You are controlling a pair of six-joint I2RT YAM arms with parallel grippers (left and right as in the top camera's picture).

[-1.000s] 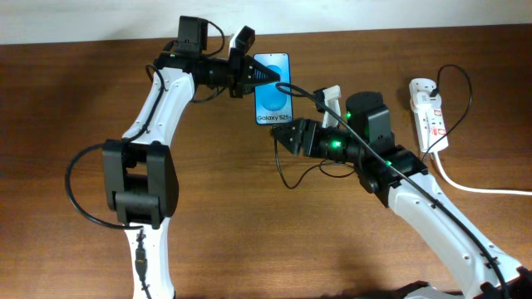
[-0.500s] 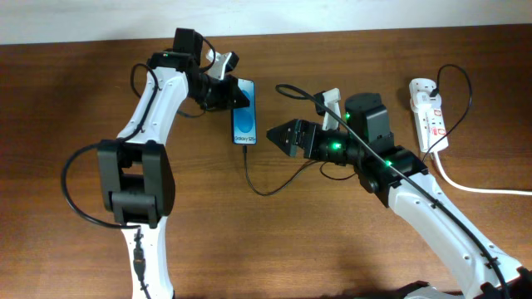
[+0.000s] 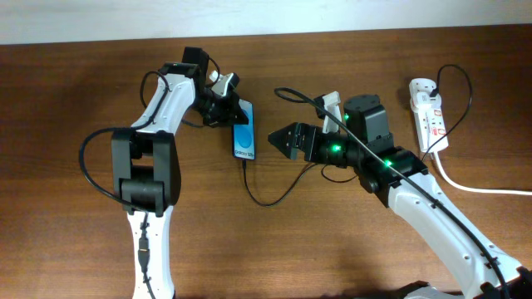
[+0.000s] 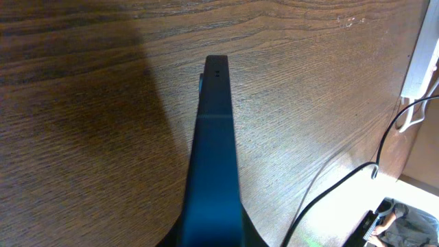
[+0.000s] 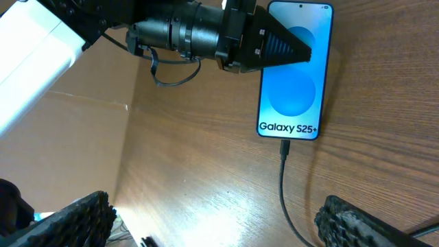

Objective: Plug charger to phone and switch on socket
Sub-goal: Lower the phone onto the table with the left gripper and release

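My left gripper (image 3: 235, 115) is shut on the phone (image 3: 244, 141) and holds it tilted on its side over the table. In the right wrist view the phone (image 5: 296, 68) shows its blue screen with the left gripper (image 5: 278, 48) clamped across its upper half. The left wrist view shows the phone (image 4: 216, 137) edge-on. The charger (image 3: 264, 198), a thin black cable, loops over the table. Its plug tip (image 5: 285, 147) sits in the phone's bottom edge. My right gripper (image 3: 278, 141) is open and empty just right of the phone. The socket (image 3: 428, 112) lies at the far right.
A thick white cord (image 3: 478, 188) runs from the socket to the right edge. The black cable runs along my right arm (image 3: 391, 170) toward the bottom right corner. Brown wooden table (image 3: 274, 249) all round; a pale wall runs along the back.
My left gripper carried the phone left and down and tilted it from flat to on edge. The cable now hangs from the phone's bottom. My right gripper stayed open, shifting slightly left.
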